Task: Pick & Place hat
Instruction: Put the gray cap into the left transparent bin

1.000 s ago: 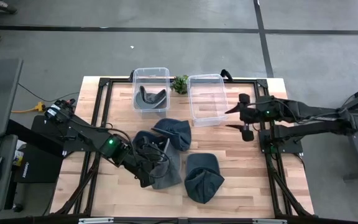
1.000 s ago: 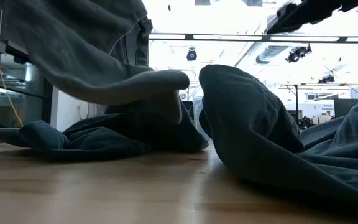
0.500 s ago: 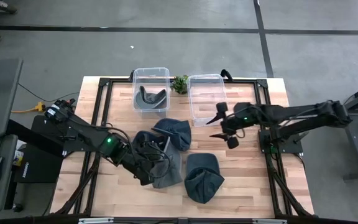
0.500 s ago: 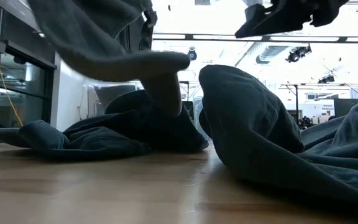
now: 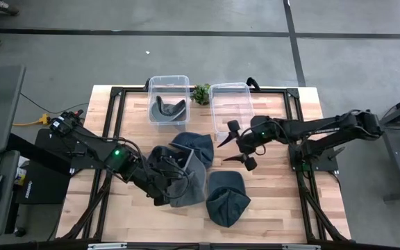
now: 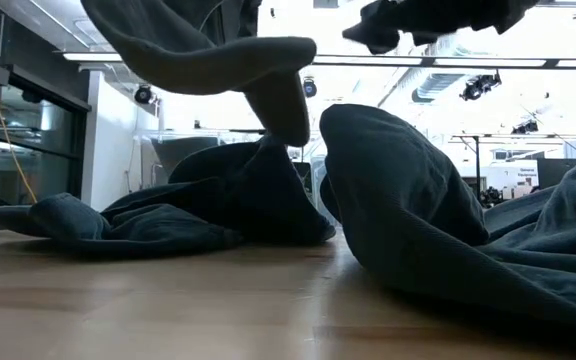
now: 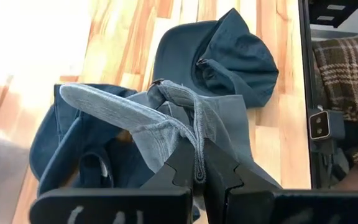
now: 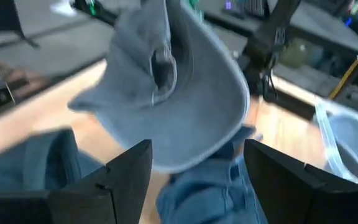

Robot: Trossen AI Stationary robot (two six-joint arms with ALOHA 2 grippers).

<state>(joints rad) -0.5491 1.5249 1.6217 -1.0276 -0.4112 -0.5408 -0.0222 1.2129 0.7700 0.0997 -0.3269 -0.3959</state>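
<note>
A light grey cap (image 5: 187, 182) is held up by my left gripper (image 5: 164, 194) near the table's middle. The left wrist view shows its brim (image 7: 104, 107), and the low view shows it raised (image 6: 208, 45). My right gripper (image 5: 228, 150) is open, hovering just right of the cap. The cap (image 8: 179, 93) fills its wrist view beyond the spread fingers. Dark blue hats lie on the table around the cap (image 5: 194, 146) (image 5: 228, 198) (image 5: 160, 161). My left gripper pinches a bunched ridge of the grey cap's cloth (image 7: 194, 155) between its two shut fingers, coming angled down from the table's left side. The cap sits lifted above the tabletop, brim stretching away from the fingers. Whether its lowest part brushes the dark hats below, I cannot tell.
Two clear bins stand at the table's far side. The left one (image 5: 153, 97) holds a grey hat and the right one (image 5: 215, 111) shows nothing inside. A small green plant (image 5: 201, 93) stands between them. Bare wood lies at the near left and right.
My right gripper has swept from the table's right side toward the left and nearer, to just beside the grey cap, staying open. My left gripper has raised the grey cap higher off the pile. The dark hats have stayed where they were.
</note>
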